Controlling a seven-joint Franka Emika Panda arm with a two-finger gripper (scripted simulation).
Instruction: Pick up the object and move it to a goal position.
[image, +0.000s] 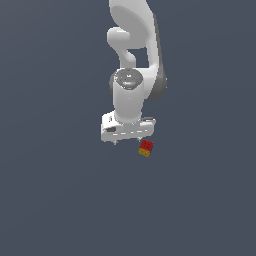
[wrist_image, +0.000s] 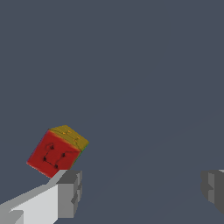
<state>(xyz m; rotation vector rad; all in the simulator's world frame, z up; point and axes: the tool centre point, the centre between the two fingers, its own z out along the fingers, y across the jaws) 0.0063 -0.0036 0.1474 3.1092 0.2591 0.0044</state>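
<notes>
Cube (wrist_image: 56, 151) seemingly outside spread claw (wrist_image: 142, 190)

The exterior view looks steeply down from high above, at some distance, onto the white robot arm (image: 132, 65). The wrist view sits close, facing past the grey-tipped fingers (wrist_image: 70, 192). Both share the small red-and-yellow cube (image: 145, 148) (wrist_image: 57, 151).

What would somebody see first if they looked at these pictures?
The big white robot arm reaching down the middle of the plain grey-blue scene. Right below its gripper, toward the exterior view's right, sits a tiny red and yellow cube, tilted. In the wrist view the fingers stand wide apart, cube beside one, not between them.
</notes>
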